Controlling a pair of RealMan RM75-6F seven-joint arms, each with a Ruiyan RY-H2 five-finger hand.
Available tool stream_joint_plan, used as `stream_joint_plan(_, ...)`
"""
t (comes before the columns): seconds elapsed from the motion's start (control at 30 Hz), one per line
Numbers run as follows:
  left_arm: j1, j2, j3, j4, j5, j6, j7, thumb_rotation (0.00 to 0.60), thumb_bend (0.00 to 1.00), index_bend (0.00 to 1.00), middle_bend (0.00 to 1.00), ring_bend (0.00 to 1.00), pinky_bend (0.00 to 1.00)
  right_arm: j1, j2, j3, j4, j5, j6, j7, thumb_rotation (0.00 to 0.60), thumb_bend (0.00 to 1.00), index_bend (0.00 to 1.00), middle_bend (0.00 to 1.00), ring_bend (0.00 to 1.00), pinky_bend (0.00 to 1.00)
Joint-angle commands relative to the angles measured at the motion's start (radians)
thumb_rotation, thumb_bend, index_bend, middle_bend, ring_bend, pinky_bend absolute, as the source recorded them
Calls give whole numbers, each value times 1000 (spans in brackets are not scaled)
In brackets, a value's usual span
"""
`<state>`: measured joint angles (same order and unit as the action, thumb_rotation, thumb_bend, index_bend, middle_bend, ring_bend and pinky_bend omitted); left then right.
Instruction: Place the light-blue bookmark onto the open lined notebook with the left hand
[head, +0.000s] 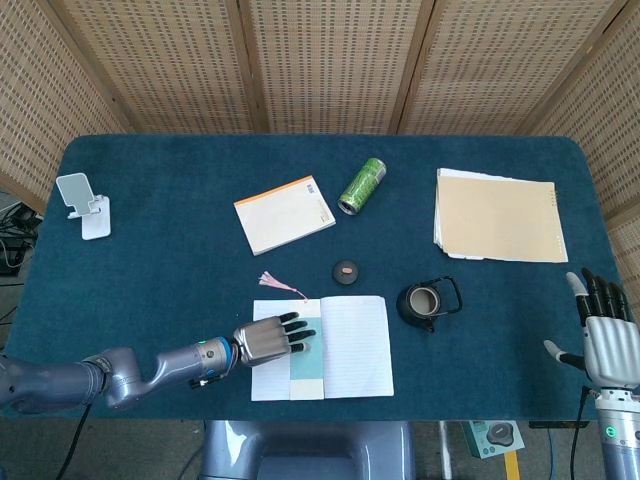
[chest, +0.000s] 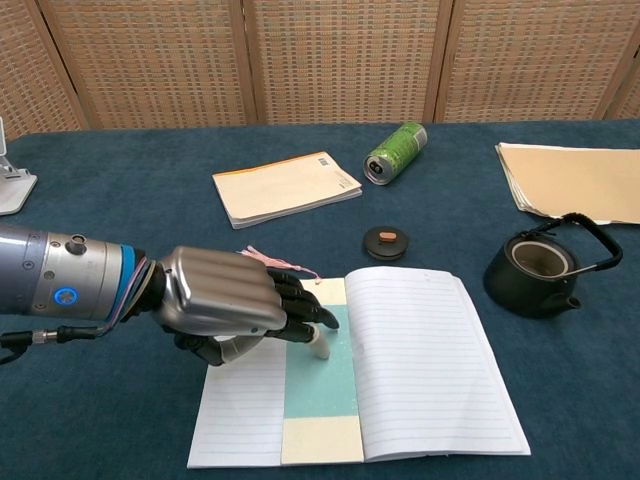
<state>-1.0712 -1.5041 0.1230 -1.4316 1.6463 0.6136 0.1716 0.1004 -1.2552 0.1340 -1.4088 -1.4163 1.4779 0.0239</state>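
Woven cane screens are standing behind a table (head: 150, 250) covered in dark blue cloth, and everything is lying spread across it. Near the front edge, the open lined notebook (head: 352, 345) (chest: 425, 360) is lying flat, and the light-blue bookmark (head: 305, 355) (chest: 320, 385) is resting on its left page, just beside the spine, with its pink tassel (head: 275, 283) (chest: 275, 262) trailing off the top edge onto the cloth. The left hand (head: 265, 340) (chest: 225, 300) is reaching in low over that left page, palm down, fingers together and curled forward; a pale fingertip is pressing down on the upper part of the bookmark, though I can't tell whether the other fingers are touching it. Far over at the front right corner, the right hand (head: 605, 345) is held level with its fingers spread, holding nothing.

As for containers: a black teapot (head: 428, 302) (chest: 540, 268) is sitting just right of the notebook, lid off, handle raised, its inside looking dull brown, but whether anything is in it I can't make out. A small round lid (head: 345, 271) (chest: 386, 241) is lying above the notebook. A green can (head: 362, 185) (chest: 396, 152) is lying on its side, open end facing the front. An orange-edged notepad (head: 285, 214) (chest: 285, 186) is lying closed beside it, a stack of tan folders (head: 495, 216) (chest: 575, 180) is resting at the right, and a white phone stand (head: 82, 205) is sitting far left.
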Motion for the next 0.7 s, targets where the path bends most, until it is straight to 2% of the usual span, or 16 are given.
stream_joint_plan(0.03,0,3,-2,-5,-1,0,4,600,1000,130,0,0,78,0,0,0,0,-1,1,1,600,85,0,0,0,0)
stream_joint_plan(0.2,3,25,-3,-26,3,16,12,600,1000,136,0,0,78,-1,2,1,0,-1,3,5,600,85,0,0,0,0)
stream_joint_plan(0.43,56,90,-41,-92,-16,139,32,600,985,133,0,0,72,-2,3,-1,-3,-8,9,5,600,85,0,0,0,0)
stream_joint_plan(0.47,71,98,-48,-98,-26,163,47,600,934,125,0,0,65,-2,3,-1,-3,-10,10,5,600,85,0,0,0,0)
stream_joint_plan(0.53,118,109,-68,-111,-63,230,116,600,758,98,0,0,46,-2,3,-3,-5,-13,11,4,600,85,0,0,0,0)
stream_joint_plan(0.6,201,105,-94,-121,-112,358,250,600,495,51,0,0,19,-1,2,-6,-7,-19,11,1,600,85,0,0,0,0)
stream_joint_plan(0.7,285,87,-108,-150,-163,475,357,600,264,3,0,0,2,-1,2,-8,-10,-25,15,-3,600,85,0,0,0,0)
